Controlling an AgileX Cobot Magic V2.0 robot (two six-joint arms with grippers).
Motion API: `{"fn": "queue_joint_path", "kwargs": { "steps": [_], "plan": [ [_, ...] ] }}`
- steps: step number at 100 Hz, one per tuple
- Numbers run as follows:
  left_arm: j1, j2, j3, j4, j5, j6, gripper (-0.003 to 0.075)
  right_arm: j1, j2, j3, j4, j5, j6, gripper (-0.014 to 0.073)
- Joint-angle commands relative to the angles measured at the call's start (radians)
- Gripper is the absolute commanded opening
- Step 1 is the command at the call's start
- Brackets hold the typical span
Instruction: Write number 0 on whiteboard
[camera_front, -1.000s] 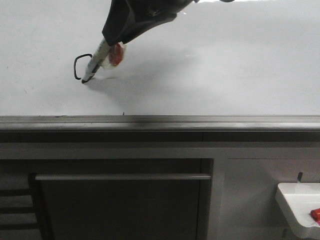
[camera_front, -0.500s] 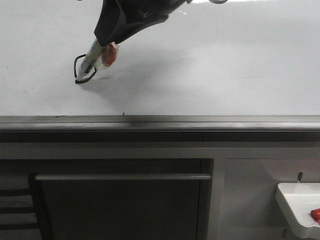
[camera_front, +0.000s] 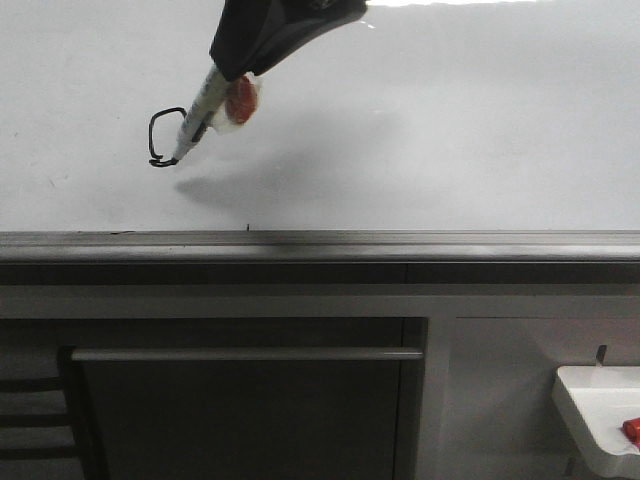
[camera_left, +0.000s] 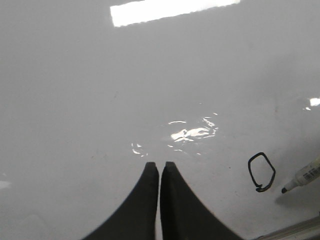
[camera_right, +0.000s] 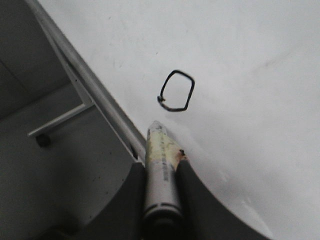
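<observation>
Front view: the number 0 (camera_front: 168, 136), a small angular black loop with a tiny tail, sits on the whiteboard (camera_front: 450, 140) above the board's grey metal ledge (camera_front: 320, 245). The right gripper (camera_front: 228, 78) pinches a marker pen (camera_front: 196, 118) that slants down toward the loop, its dark tip just beside the loop's lower corner; whether the tip touches the board cannot be told. A red-and-white patch (camera_front: 239, 102) clings to the pen near the fingers. In the left wrist view, the left gripper (camera_left: 160, 166) hangs over the whiteboard with its two black fingers pressed together and empty, well apart from the number 0 (camera_left: 261, 172). A small white tray (camera_front: 600, 410) sits below the ledge.
</observation>
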Motion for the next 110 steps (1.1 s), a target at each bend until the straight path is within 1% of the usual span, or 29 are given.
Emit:
{"fn": "queue_joint_path", "kwargs": {
  "steps": [1, 13, 20, 27, 39, 46, 52, 62, 67, 81, 99, 104, 110],
  "plan": [
    [-0.053, 0.011, -0.029, 0.011, -0.076, -0.011, -0.0020, 0.006, -0.070, -0.033, -0.003, 0.058, -0.029, -0.0067],
    [-0.160, 0.011, -0.029, 0.070, -0.068, -0.011, -0.0018, 0.015, -0.087, -0.033, -0.003, 0.116, -0.033, -0.0067],
    [-0.233, 0.023, -0.029, 0.145, -0.077, -0.011, 0.0020, 0.015, -0.087, -0.033, -0.003, 0.130, -0.033, -0.0067],
    [-0.309, 0.048, -0.029, 0.240, -0.087, -0.011, 0.0111, 0.015, -0.087, -0.033, -0.003, 0.135, -0.033, -0.0067],
    [-0.418, 0.140, -0.029, 0.343, -0.085, -0.011, 0.0341, 0.029, -0.087, -0.033, -0.003, 0.129, -0.036, -0.0067],
    [-0.448, 0.219, -0.029, 0.361, -0.087, -0.011, 0.0412, 0.049, -0.087, -0.033, -0.003, 0.129, -0.036, -0.0067],
    [-0.451, 0.287, -0.029, 0.364, -0.114, -0.011, 0.0408, 0.072, -0.087, -0.033, -0.003, 0.122, -0.036, -0.0067],
    [-0.428, 0.394, -0.034, 0.364, -0.234, -0.009, 0.0405, 0.105, -0.089, -0.033, -0.003, 0.112, -0.036, -0.0067],
    [-0.414, 0.451, -0.045, 0.364, -0.269, -0.009, 0.0405, 0.117, -0.094, -0.033, -0.003, 0.112, -0.036, -0.0067],
    [-0.382, 0.558, -0.081, 0.359, -0.298, -0.009, 0.0405, 0.124, -0.105, -0.033, -0.003, 0.107, -0.036, -0.0067],
    [-0.378, 0.611, -0.083, 0.359, -0.363, -0.007, 0.0405, 0.124, -0.126, -0.033, -0.003, 0.102, -0.036, -0.0067],
    [-0.378, 0.613, -0.084, 0.359, -0.367, -0.007, 0.0382, 0.124, -0.126, -0.033, -0.003, 0.104, -0.036, -0.0067],
    [-0.378, 0.613, -0.084, 0.359, -0.368, -0.007, 0.0307, 0.124, -0.126, -0.033, -0.003, 0.106, -0.036, -0.0067]
  ]
}}
